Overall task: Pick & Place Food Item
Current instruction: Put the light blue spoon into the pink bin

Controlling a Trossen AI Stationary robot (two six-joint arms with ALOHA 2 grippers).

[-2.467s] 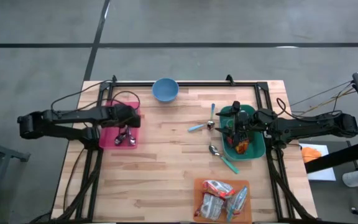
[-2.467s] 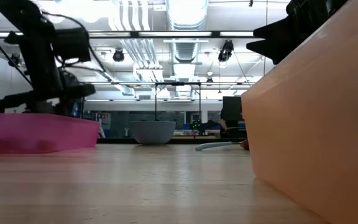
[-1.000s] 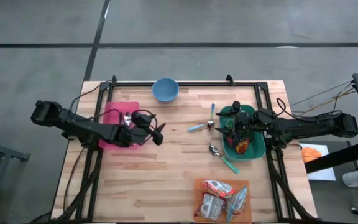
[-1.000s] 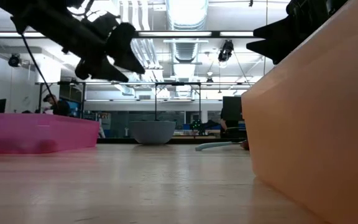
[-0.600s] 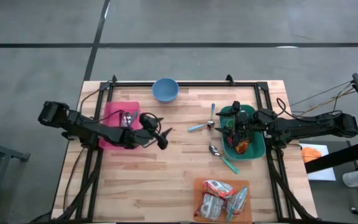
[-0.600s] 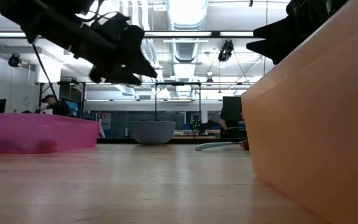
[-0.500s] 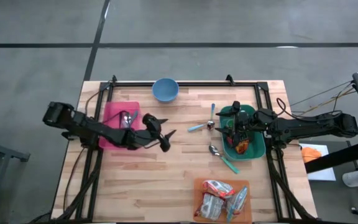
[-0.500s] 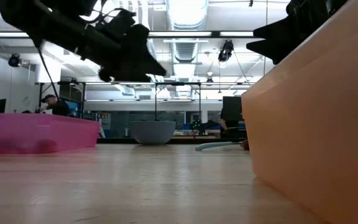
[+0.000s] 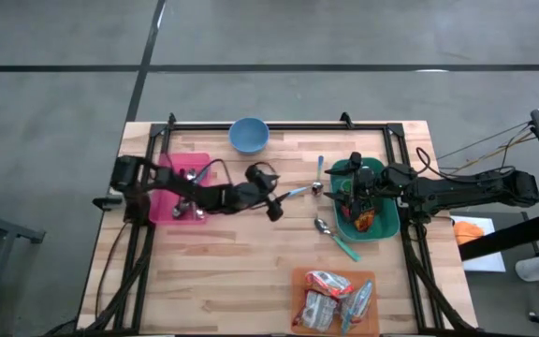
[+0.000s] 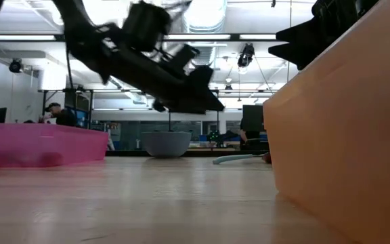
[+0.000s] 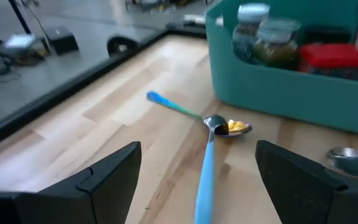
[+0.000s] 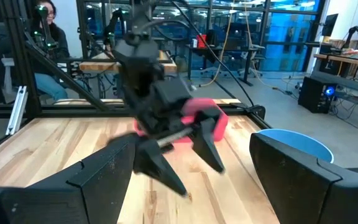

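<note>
Food packets [image 9: 333, 298] lie in an orange tray [image 9: 299, 277] at the table's near edge. A teal bin [image 9: 387, 225] at the right holds jars [image 11: 263, 38] and a red-orange item [image 9: 365, 219]. My left gripper [image 9: 277, 202] hangs open over the table's middle, pointing toward the table's right edge at two blue-handled spoons [image 11: 207, 163] that lie on the wood beside the bin. Nothing is between its fingers. My right gripper [image 9: 346, 195] stays open above the teal bin's left part and holds nothing.
A pink bin [image 9: 168, 195] with metal cutlery stands at the left, under the left arm. A blue bowl [image 9: 249, 134] sits at the far edge. A third spoon [image 9: 333, 236] lies near the teal bin's near corner. Bare wood lies between the pink bin and the orange tray.
My left gripper has travelled from beside the pink bin toward the table's right edge, up to the spoons. It has risen somewhat and rolled, staying open. The right arm has kept still.
</note>
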